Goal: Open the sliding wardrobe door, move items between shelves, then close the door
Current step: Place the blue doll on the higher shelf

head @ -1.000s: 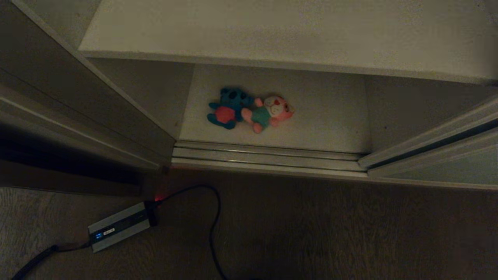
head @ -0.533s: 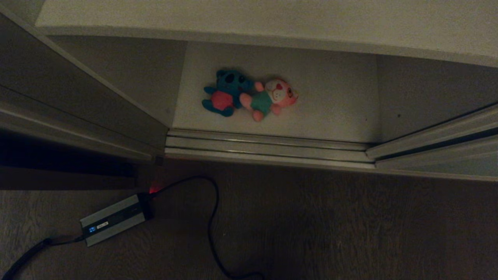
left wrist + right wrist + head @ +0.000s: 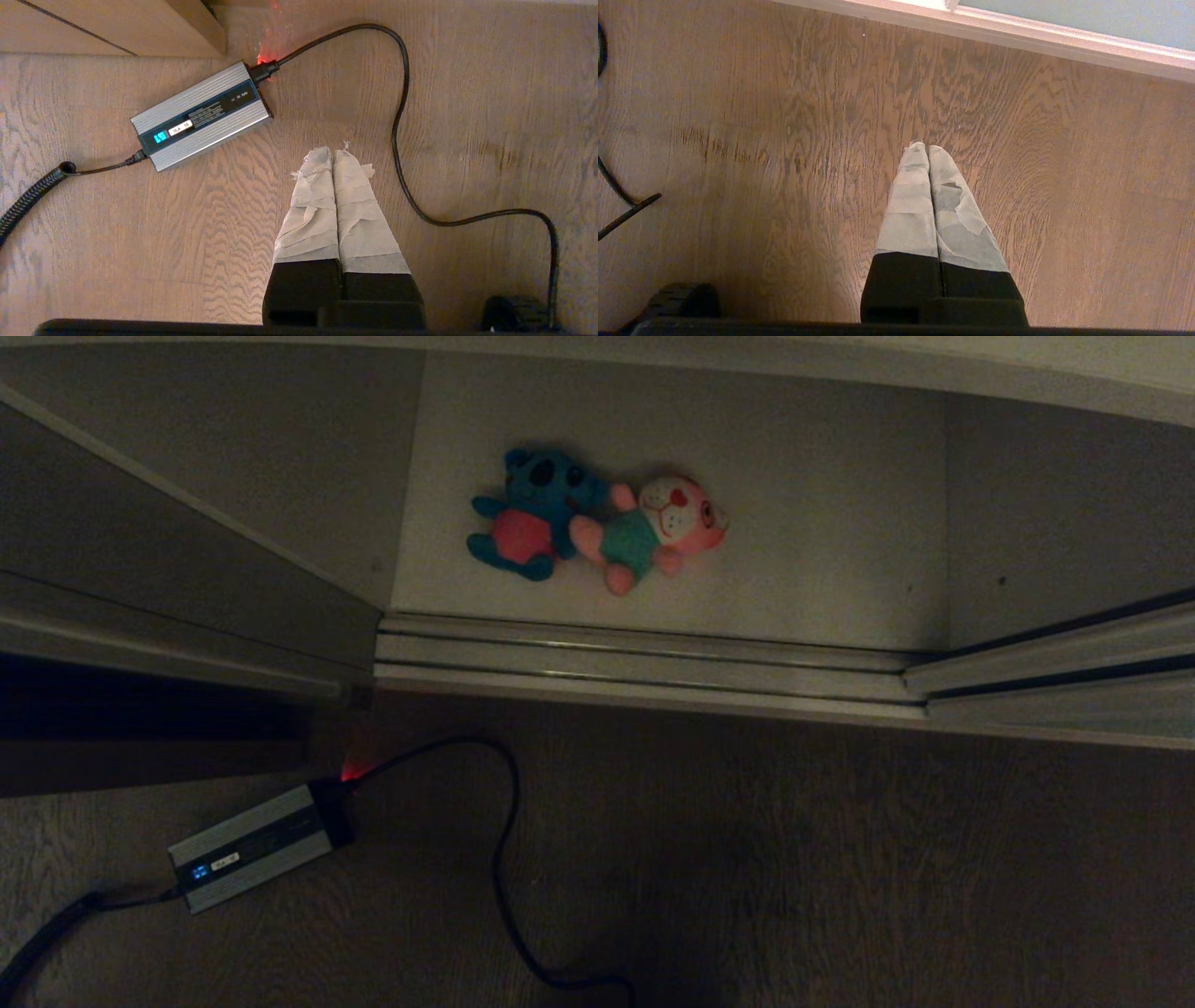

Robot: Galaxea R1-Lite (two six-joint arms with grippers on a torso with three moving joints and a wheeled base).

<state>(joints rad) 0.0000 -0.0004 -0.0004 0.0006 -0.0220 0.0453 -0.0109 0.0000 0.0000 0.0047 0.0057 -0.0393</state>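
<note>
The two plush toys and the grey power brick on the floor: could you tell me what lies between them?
In the head view, the pale door track and dark wooden floor separate the plush toys from the power brick.

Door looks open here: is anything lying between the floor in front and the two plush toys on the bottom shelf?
Only the door tracks cross the threshold, flat and low. The teal toy and pink toy lie touching, nothing over them. Charger and cable lie on the floor, off left.
</note>
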